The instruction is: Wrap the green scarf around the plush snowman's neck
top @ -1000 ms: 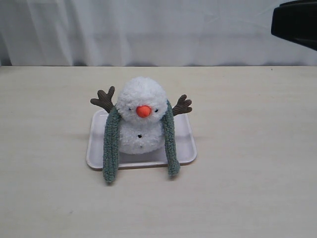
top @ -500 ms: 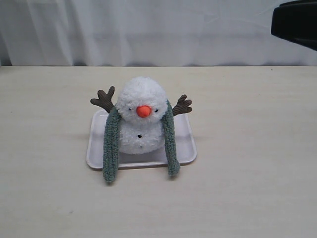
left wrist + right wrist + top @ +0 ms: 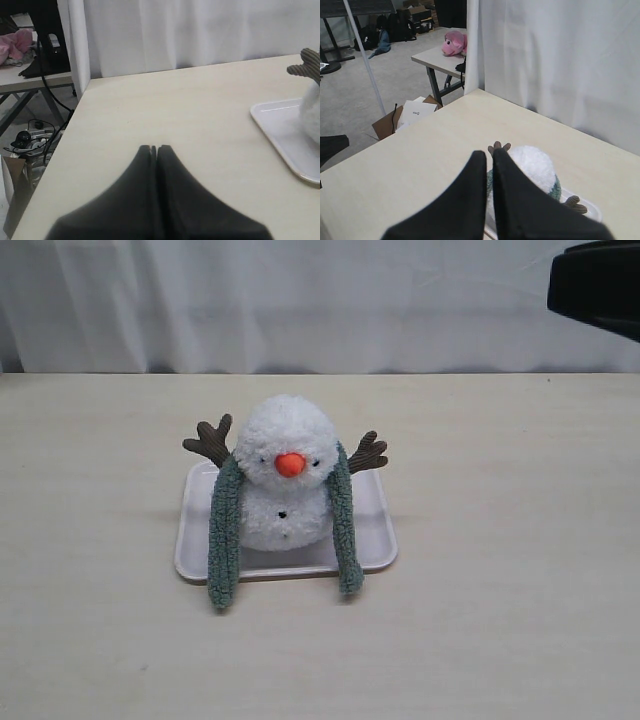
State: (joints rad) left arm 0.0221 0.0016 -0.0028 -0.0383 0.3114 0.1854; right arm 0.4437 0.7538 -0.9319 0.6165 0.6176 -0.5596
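Observation:
The plush snowman [image 3: 288, 485] sits upright on a white tray [image 3: 378, 540] at the middle of the table. The green scarf [image 3: 223, 535] lies behind its neck, and both ends hang down the front, one on each side, reaching past the tray's front rim. My left gripper [image 3: 154, 147] is shut and empty above bare table, well away from the tray [image 3: 280, 130] and the snowman's twig arm [image 3: 305, 69]. High above the table, my right gripper [image 3: 489, 152] is shut and empty, with the snowman [image 3: 535, 167] and scarf [image 3: 556, 190] below it.
A black piece of an arm [image 3: 598, 285] shows at the top right of the exterior view. A white curtain [image 3: 300, 300] hangs behind the table. Beyond the table's edge [image 3: 65, 150] are a side table with a pink plush [image 3: 454, 44] and a cardboard box [image 3: 410, 115].

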